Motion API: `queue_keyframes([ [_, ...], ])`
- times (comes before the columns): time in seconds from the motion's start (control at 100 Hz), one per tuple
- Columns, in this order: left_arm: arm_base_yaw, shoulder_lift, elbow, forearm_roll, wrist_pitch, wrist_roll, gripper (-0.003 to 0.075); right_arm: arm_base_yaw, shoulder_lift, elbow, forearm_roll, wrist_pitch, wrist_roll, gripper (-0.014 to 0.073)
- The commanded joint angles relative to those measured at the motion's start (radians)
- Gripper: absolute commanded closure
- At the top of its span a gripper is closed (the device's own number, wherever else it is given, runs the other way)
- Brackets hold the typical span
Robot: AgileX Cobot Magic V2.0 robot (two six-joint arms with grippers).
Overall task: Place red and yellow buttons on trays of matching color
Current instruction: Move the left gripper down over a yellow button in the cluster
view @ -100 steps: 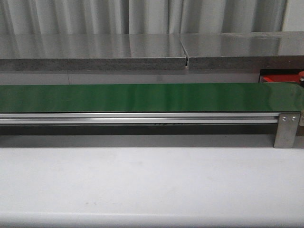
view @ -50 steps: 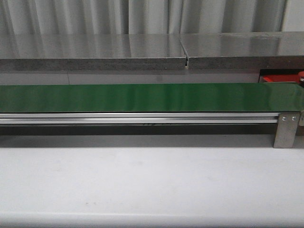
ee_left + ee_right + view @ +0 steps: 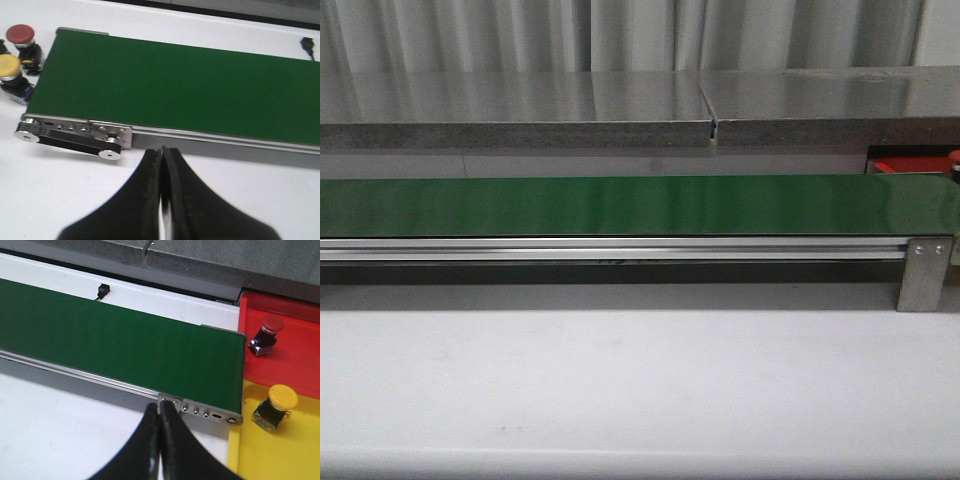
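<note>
Although the front view shows only the green belt [image 3: 620, 205] on its rail above the white counter [image 3: 620, 380], with a sliver of red tray [image 3: 910, 164] cut off at the far right and neither arm in sight, the two wrist views fill in the ends. Just past the left hand [image 3: 161, 152], whose dark fingers [image 3: 145, 175] are pressed together with nothing between them, lies the belt's roller end [image 3: 75, 134]; beyond that end, off to one side on the counter [image 3: 50, 190], stand a red button [image 3: 21, 37] and a yellow button [image 3: 10, 70] close together, the yellow one slightly cut by the picture edge. The right hand [image 3: 159, 412] is likewise clenched on nothing, its tips over the near rail by the other end of the belt [image 3: 125, 345]. Beyond that end sit a red tray [image 3: 285, 340] farther from the hand and a yellow tray [image 3: 270, 455] nearer, edge to edge; a second red button [image 3: 267, 331] stands upright on the red tray, and a second yellow button [image 3: 276, 405] stands upright on the yellow one. A small black sensor [image 3: 102, 290] sits on the counter past the belt's far edge; both trays run out of frame
</note>
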State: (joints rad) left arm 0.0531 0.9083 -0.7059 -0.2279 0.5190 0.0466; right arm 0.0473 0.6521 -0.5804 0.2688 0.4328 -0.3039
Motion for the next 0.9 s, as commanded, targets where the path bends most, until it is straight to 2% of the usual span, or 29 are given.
queue_keyframes([
  [0.0, 0.052, 0.051, -0.073, -0.011, -0.057, -0.012, 0.0735, 0.001, -0.004, -0.026, 0.008, -0.075, -0.01, 0.0712],
  [0.1, 0.13, 0.11, -0.114, -0.011, -0.025, -0.012, 0.0657, 0.001, -0.004, -0.026, 0.008, -0.075, -0.01, 0.0712],
  [0.27, 0.255, 0.166, -0.153, -0.012, -0.012, -0.012, 0.0368, 0.001, -0.004, -0.026, 0.008, -0.075, -0.01, 0.0712],
  [0.34, 0.305, 0.181, -0.153, -0.02, -0.013, -0.012, 0.0289, 0.001, -0.004, -0.026, 0.008, -0.075, -0.01, 0.0712],
  [0.5, 0.424, 0.225, -0.155, -0.056, 0.005, -0.012, 0.0279, 0.001, -0.004, -0.026, 0.008, -0.075, -0.01, 0.0712],
  [0.58, 0.49, 0.267, -0.174, -0.076, 0.057, -0.012, 0.0279, 0.001, -0.004, -0.026, 0.008, -0.075, -0.01, 0.0712],
  [0.89, 0.655, 0.519, -0.346, -0.099, 0.228, -0.005, 0.0275, 0.001, -0.004, -0.026, 0.008, -0.075, -0.01, 0.0712],
])
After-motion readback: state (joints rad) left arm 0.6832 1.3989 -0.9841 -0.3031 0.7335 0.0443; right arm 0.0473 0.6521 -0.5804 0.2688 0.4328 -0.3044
